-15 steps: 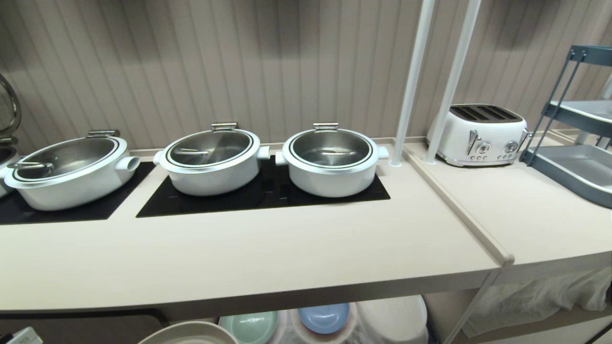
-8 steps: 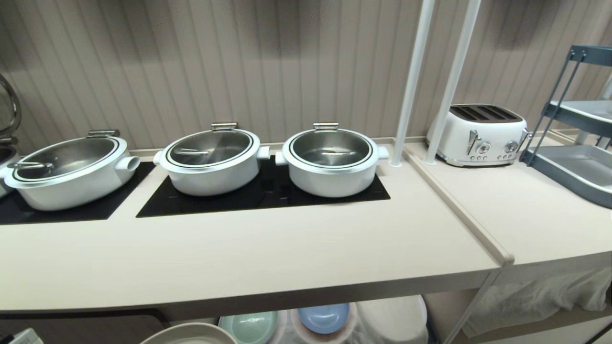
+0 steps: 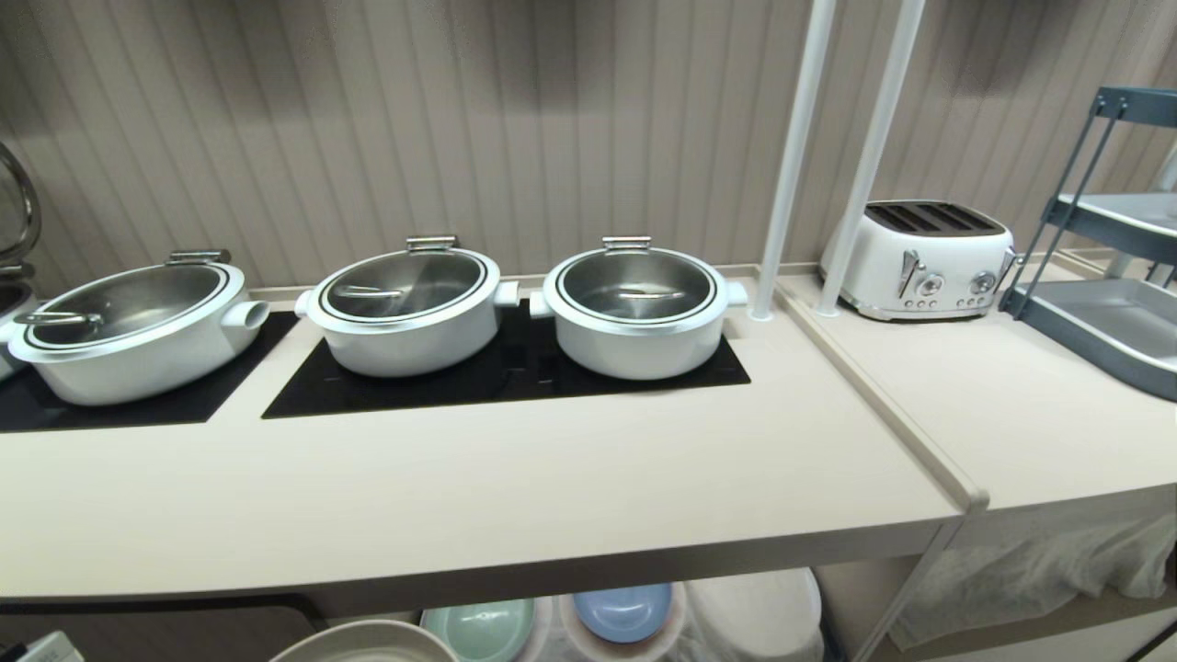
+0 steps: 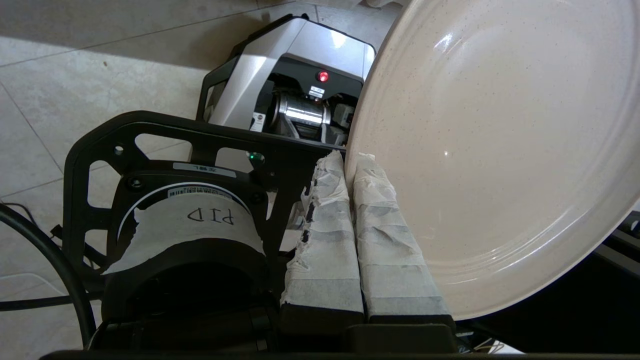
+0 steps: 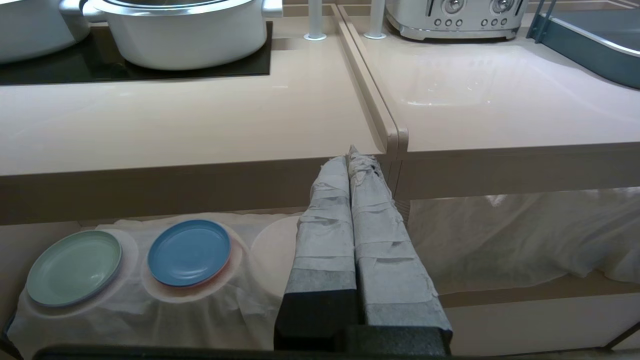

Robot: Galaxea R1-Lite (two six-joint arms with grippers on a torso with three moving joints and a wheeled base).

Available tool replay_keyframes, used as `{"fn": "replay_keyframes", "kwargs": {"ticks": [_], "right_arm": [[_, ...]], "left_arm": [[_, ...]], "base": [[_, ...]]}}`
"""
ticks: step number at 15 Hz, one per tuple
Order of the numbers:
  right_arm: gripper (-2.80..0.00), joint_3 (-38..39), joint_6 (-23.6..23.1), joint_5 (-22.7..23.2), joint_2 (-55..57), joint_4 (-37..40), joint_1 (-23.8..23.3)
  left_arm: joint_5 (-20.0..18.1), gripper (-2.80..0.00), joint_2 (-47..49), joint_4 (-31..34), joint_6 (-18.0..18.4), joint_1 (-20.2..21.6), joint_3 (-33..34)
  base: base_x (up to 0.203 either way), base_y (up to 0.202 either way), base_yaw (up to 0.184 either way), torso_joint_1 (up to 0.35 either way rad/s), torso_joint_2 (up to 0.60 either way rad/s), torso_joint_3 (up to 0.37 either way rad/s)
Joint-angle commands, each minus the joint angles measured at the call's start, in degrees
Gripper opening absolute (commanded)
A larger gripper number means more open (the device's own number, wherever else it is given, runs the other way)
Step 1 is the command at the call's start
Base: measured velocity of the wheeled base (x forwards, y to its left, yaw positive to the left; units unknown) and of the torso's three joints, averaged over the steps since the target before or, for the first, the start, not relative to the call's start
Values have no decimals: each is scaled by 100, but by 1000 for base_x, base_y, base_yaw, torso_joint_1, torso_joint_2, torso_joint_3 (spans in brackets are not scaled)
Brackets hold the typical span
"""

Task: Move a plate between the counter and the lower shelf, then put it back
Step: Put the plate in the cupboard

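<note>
The plate [image 4: 500, 150] is neither on the counter [image 3: 478, 496] nor on the lower shelf [image 5: 150, 300]: the left gripper [image 4: 350, 165] has its taped fingers [image 4: 325, 240] pinched tight on the plate's rim, and the plate shows just below the counter's front edge, towards its left end. The counter's front strip is bare of plates, while the mint-green plate [image 5: 74, 267] and blue plate [image 5: 189, 252] lie on the cloth-draped stacks in the shelf. So the plate looks to be mid-transfer with at least one placement left, while the right gripper [image 5: 350, 160] hangs idle before the shelf, fingers pressed together and empty.
</note>
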Motion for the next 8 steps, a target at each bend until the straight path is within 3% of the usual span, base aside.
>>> {"fn": "replay_keyframes", "kwargs": {"ticks": [1,8], "right_arm": [[-280,0,-4,0,0,4,0],[-280,0,-4,0,0,4,0]], "left_arm": [[-9,-280,13,21,-8,3,1],[-62,-280,-31,21,-17,3,98]], "base": [[0,0,0,0,0,0],[0,0,0,0,0,0]]}}
